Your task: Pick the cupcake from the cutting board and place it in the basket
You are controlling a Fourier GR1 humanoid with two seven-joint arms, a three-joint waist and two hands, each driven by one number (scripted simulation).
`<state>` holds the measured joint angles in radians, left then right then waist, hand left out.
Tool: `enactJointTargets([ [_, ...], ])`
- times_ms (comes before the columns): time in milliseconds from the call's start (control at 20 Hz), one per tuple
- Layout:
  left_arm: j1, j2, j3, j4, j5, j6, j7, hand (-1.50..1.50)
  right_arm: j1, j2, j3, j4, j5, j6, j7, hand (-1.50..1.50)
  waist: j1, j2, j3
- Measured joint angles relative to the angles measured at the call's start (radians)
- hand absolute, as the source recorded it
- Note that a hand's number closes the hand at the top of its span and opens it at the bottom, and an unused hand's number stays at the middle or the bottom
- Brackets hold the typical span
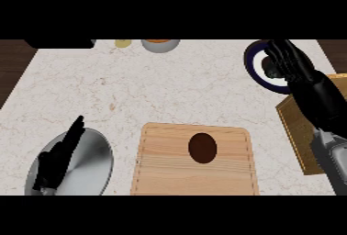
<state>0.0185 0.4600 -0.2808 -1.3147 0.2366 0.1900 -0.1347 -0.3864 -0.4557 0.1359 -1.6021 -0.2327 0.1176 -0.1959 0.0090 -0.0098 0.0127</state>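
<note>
The cupcake (203,148), a dark brown oval from above, stands near the middle of the light wooden cutting board (163,170) at the lower centre. The basket (296,133), a brown wooden box, lies at the right edge, partly hidden by my right forearm. My right hand (287,58) is raised far from the cupcake at the upper right, over a blue-rimmed plate (253,64), fingers relaxed and holding nothing. My left hand (59,158) rests open at the lower left, fingers straight, over a silver round plate (95,170).
A bowl with orange contents (160,44) and a small yellowish object (122,43) sit at the counter's far edge. A black object (59,43) lies at the far left corner. Bare marble counter (156,87) spreads between board and far edge.
</note>
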Motion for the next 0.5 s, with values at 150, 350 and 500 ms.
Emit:
enactJointTargets([
  [150, -0.039, -0.002, 0.013, 0.005, -0.015, 0.017, 0.031, 0.00, 0.060, 0.063, -0.018, 0.057, -0.038, 0.009, -0.085, 1.50, -0.005, 0.007, -0.006],
  [350, -0.110, 0.013, 0.036, -0.020, -0.018, 0.042, 0.104, 0.00, 0.158, 0.170, -0.035, 0.128, -0.100, 0.038, -0.264, 1.50, -0.014, 0.015, -0.003],
  [500, -0.153, 0.011, 0.039, -0.017, -0.013, 0.043, 0.156, 0.00, 0.203, 0.296, 0.031, 0.109, -0.062, 0.035, -0.460, -1.50, -0.018, 0.014, -0.005],
])
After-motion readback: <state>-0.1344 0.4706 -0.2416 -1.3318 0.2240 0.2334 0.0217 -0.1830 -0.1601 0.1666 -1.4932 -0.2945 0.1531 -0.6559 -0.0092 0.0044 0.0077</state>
